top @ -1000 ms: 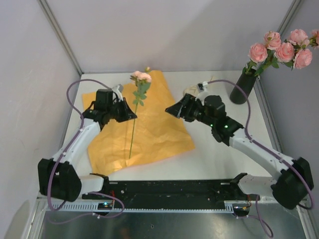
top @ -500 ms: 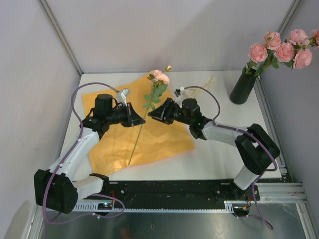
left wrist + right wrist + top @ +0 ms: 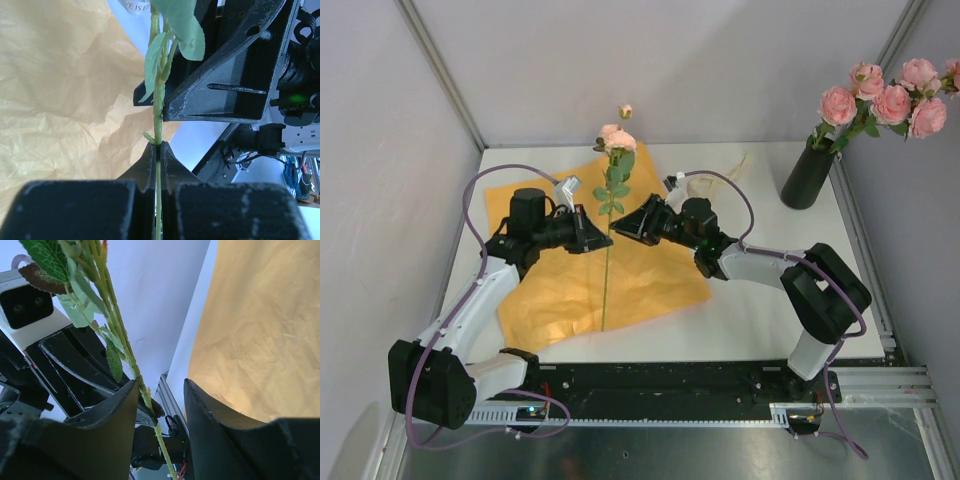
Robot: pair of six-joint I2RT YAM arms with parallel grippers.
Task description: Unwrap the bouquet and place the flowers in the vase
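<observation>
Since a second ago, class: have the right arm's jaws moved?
Yes. The right arm's jaws swung left, away from the black vase, and now flank the flower stem above the orange paper.

The top view looks down from behind the arm bases over the whole bench [image 3: 760, 310]. Wrist views sit close behind the left end effector [image 3: 159, 148] and right end effector [image 3: 160, 385], facing each other, both sharing the flower stem [image 3: 159, 120].
</observation>
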